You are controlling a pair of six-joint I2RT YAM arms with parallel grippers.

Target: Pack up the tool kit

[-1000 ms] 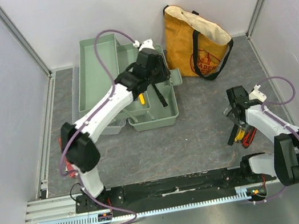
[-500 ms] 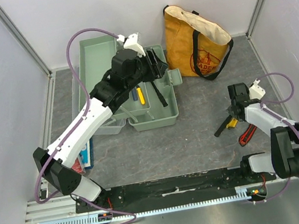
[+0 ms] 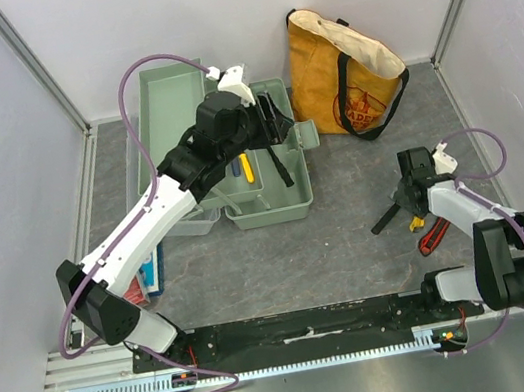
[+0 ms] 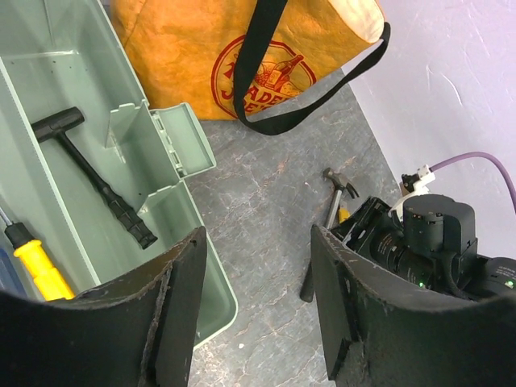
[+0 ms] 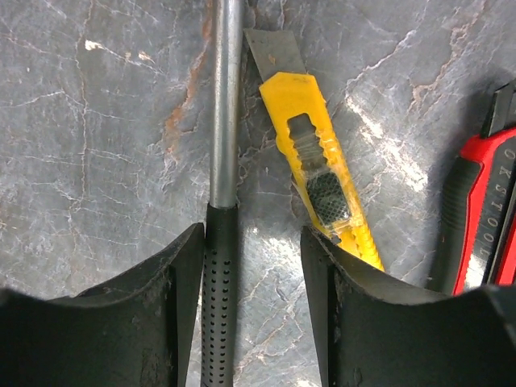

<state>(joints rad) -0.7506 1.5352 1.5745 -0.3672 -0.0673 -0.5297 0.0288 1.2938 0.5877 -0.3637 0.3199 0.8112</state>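
The sage-green toolbox [image 3: 284, 207] stands open at the far left. In the left wrist view its tray [image 4: 48, 81] holds a black-handled hammer [image 4: 97, 177] and a yellow-handled screwdriver [image 4: 36, 262]. My left gripper [image 3: 279, 117] hovers above the box's right end, open and empty [image 4: 258, 306]. My right gripper [image 3: 407, 201] is low over the floor, open [image 5: 251, 306]. A steel hammer with a black grip [image 5: 219, 298] lies between its jaws against the left finger. A yellow utility knife [image 5: 318, 169] and a red-handled tool [image 5: 484, 226] lie to the right.
A mustard-yellow tote bag [image 3: 341, 70] stands at the back, right of the toolbox. Red and blue flat packets [image 3: 144, 273] lie by the left arm's base. Grey walls close in the left, right and far sides.
My left arm has stretched out and risen over the toolbox. My right gripper has shifted slightly farther from the base, and the steel hammer's handle still shows beside it on the floor.
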